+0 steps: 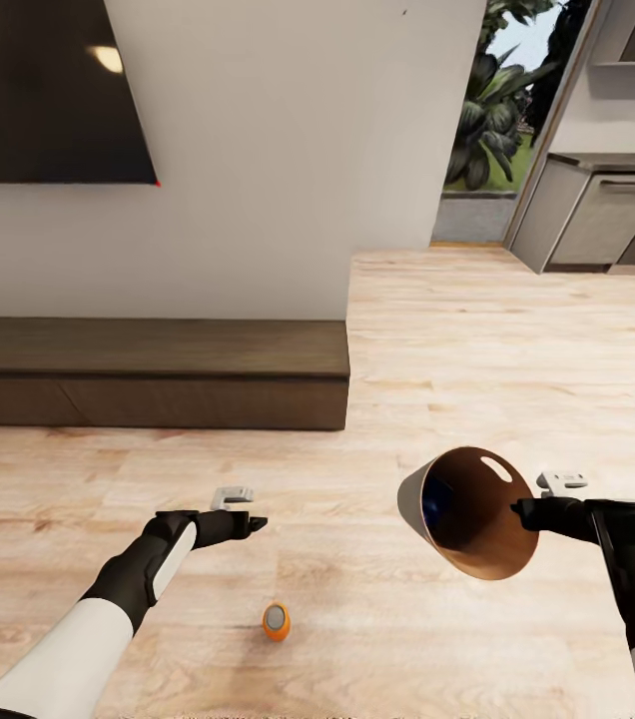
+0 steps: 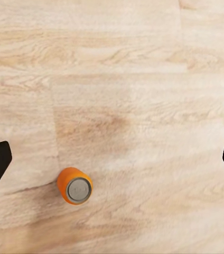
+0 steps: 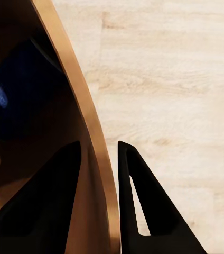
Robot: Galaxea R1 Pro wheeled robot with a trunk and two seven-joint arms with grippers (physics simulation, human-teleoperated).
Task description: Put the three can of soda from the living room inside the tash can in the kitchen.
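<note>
One orange soda can (image 1: 276,621) with a silver-grey end stands on the light wood floor, close in front of me. In the left wrist view the soda can (image 2: 75,185) lies below my left gripper (image 2: 112,159), nearer one finger, and the fingers are spread wide apart. My left gripper (image 1: 254,521) hovers above the floor, up and left of the can. My right gripper (image 1: 523,513) is shut on the rim of the trash can (image 1: 462,511) and holds it in the air, tilted, with its copper-brown inside facing me. One finger (image 3: 38,211) is inside the rim (image 3: 99,159), the other outside. A blue can lies inside the trash can; the other can is out of view.
A long low dark-brown cabinet (image 1: 158,369) runs along the white wall at the left, under a dark panel (image 1: 48,90). At the far right a glazed opening (image 1: 497,110) shows plants, beside grey kitchen cabinets (image 1: 607,215). Wood floor stretches between.
</note>
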